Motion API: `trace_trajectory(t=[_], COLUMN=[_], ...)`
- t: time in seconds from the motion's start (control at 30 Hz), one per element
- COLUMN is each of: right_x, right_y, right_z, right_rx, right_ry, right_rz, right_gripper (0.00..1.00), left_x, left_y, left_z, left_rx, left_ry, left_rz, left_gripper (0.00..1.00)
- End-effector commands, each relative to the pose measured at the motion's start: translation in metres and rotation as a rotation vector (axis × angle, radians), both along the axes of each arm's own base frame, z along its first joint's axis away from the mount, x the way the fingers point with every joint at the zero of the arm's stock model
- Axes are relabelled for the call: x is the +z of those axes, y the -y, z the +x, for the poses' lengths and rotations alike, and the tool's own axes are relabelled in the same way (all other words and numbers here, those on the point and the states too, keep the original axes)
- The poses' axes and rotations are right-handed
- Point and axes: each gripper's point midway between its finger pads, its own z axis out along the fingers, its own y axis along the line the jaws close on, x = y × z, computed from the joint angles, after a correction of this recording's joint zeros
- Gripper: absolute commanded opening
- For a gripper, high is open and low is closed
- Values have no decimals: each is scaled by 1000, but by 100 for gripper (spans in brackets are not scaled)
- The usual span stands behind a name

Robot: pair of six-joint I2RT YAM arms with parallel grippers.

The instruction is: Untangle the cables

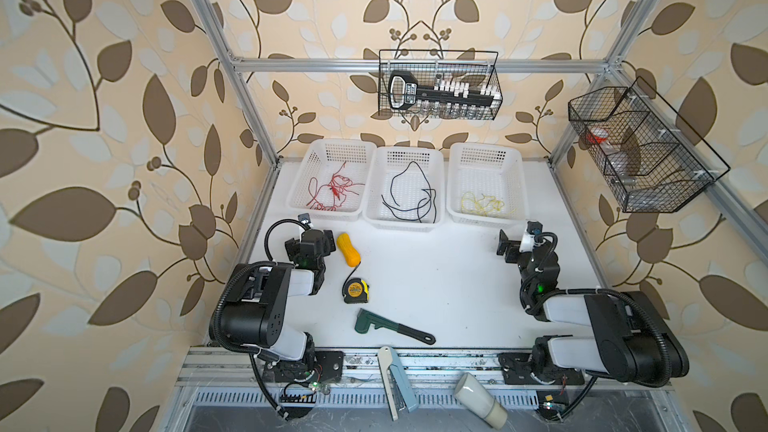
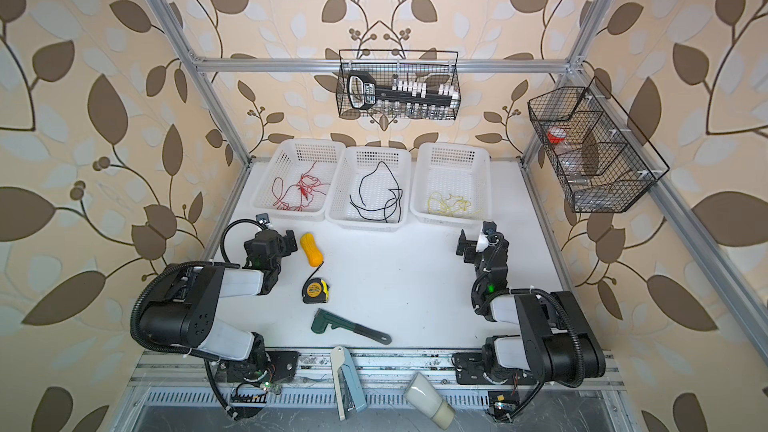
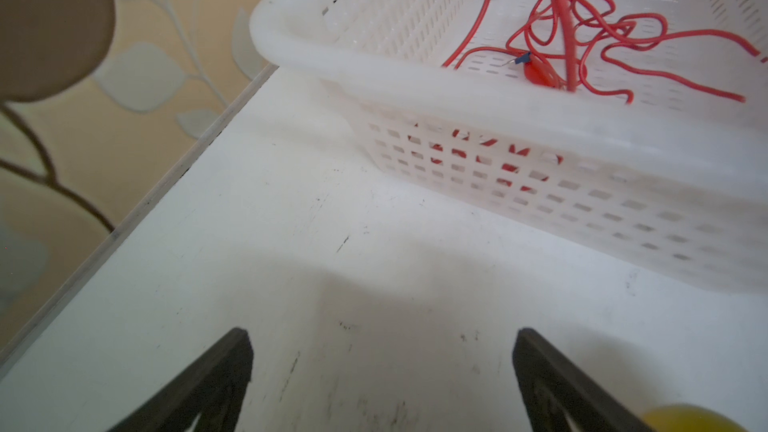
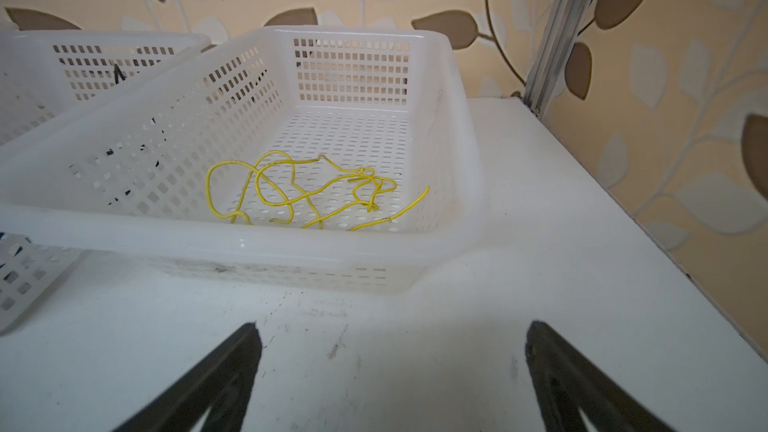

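Three baskets (image 1: 395, 224) hold colour-sorted cables (image 3: 561, 14); jaws spread.

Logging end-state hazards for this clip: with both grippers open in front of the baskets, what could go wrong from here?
The red cables lie bunched in their basket; lifting one strand might drag the clump over the rim. The open left gripper sits close to the yellow ribbed object, so a swing could knock it.

Loose tangle of thin red wires (image 1: 334, 191), small clip among them, lying in left white perforated plastic basket (image 1: 296, 187). Open loops of thin black wires (image 1: 430, 197) in middle basket (image 1: 405, 224). Small knotted coil of thin yellow wire (image 4: 365, 178) in right basket (image 4: 249, 243).
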Motion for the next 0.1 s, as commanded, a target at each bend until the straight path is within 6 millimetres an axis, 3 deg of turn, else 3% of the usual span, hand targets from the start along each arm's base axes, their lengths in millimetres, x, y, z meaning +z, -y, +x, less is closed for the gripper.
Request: trace_trajectory(t=[0.0, 0.07], right_x=[12, 12], right_y=[-6, -1], right_z=[8, 6], right_rx=[43, 6], right_ry=[33, 39], right_rz=[-10, -16], right_gripper=[100, 100], left_x=[20, 21], left_y=[-7, -7], left_z=[10, 10], left_rx=[37, 37], left_ry=[78, 80], left_rz=[-5, -5], left_gripper=[99, 99])
